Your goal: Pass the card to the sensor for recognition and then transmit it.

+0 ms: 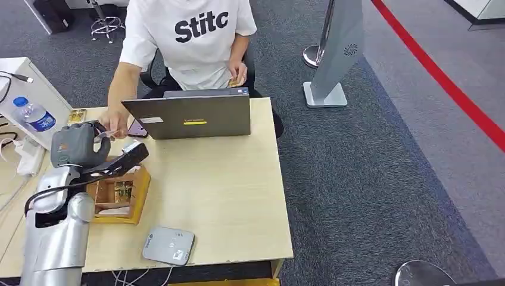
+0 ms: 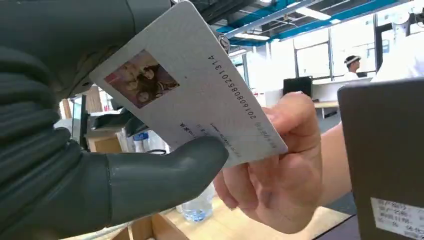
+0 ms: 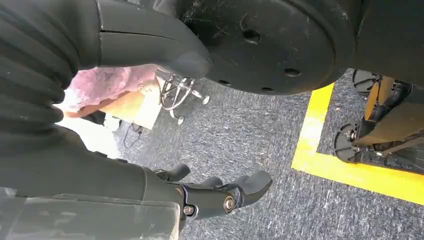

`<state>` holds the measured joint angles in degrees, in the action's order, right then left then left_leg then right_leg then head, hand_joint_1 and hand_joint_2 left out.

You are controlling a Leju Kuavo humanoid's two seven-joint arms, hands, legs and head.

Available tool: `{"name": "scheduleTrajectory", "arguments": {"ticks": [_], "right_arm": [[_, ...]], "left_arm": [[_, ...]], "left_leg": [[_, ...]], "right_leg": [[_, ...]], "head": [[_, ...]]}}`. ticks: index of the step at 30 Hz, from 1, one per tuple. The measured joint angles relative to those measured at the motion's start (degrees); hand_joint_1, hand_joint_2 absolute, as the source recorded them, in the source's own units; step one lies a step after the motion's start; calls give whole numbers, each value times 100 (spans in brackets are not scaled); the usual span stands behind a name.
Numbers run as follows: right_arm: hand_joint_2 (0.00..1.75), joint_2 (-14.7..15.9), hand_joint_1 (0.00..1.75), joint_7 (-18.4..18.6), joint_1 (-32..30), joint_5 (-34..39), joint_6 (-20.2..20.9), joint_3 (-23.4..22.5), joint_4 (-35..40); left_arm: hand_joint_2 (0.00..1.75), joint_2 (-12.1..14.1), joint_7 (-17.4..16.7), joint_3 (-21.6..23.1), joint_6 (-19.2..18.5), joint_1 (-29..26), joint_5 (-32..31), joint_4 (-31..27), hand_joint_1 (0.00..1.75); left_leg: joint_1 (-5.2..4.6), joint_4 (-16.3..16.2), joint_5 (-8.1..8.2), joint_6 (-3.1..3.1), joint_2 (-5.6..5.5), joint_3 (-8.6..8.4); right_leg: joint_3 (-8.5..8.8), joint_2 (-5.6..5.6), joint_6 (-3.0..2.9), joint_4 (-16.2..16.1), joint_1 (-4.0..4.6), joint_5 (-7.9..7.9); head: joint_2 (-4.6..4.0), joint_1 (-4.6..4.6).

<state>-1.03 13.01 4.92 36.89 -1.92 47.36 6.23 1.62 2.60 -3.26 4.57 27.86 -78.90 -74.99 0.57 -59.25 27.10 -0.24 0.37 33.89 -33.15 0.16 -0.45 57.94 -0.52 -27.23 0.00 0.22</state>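
Two hands are touching the card [image 2: 200, 95] at once: my robot's left hand [image 1: 74, 143] and a person's hand [image 2: 280, 165]. I am watching from close by. In the left wrist view the thick grey thumb [image 2: 165, 170] is pressing on one side of the card, and the person's fingers are pinching the far corner of it. So the left hand is holding the card, up in the air above the back left part of the table [image 1: 238, 196], just beside the laptop [image 1: 190, 113].

The card is white with a small photo and a long row of numbers on it. It is tilting, not lying flat.

The person in a white shirt [image 1: 190, 36] is sitting behind the laptop and reaching one arm around its left side to the card.

The grey sensor [image 1: 168, 245] is lying flat near the front edge of the table, well apart from the card. A wooden box [image 1: 122, 196] is sitting between the sensor and the left hand. A water bottle [image 1: 34, 115] is lying off to the left.

My right hand [image 3: 220, 192] is hanging down over the grey carpet by a yellow line [image 3: 350, 165]. Its dark fingers are holding nothing and are a little bent, not closed tight.
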Motion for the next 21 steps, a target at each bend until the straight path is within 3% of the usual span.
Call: {"name": "scheduleTrajectory", "arguments": {"ticks": [8, 14, 21], "right_arm": [[175, 0, 0, 0, -2, 28, -2, 2, 0], [175, 0, 0, 0, -4, 179, -28, 4, 0], [175, 0, 0, 0, -4, 227, -52, 9, 0]], "left_arm": [[175, -42, 87, 0, 28, -54, 148, -156, 175], [175, -270, 369, 74, 15, -453, 544, -1094, 175], [175, -411, 444, 337, 0, -834, 651, -1937, 175]], "left_leg": [[0, 0, 0, 0, 1, 0], [0, 0, 2, 2, 0, 3], [-1, 0, 4, 4, 0, 3]], "right_leg": [[-1, 1, 0, 0, 0, 0], [-2, 1, 3, -1, 0, -3], [-2, 0, 5, -2, -1, -4]], "head": [[0, 0], [0, 0], [0, 0]]}}
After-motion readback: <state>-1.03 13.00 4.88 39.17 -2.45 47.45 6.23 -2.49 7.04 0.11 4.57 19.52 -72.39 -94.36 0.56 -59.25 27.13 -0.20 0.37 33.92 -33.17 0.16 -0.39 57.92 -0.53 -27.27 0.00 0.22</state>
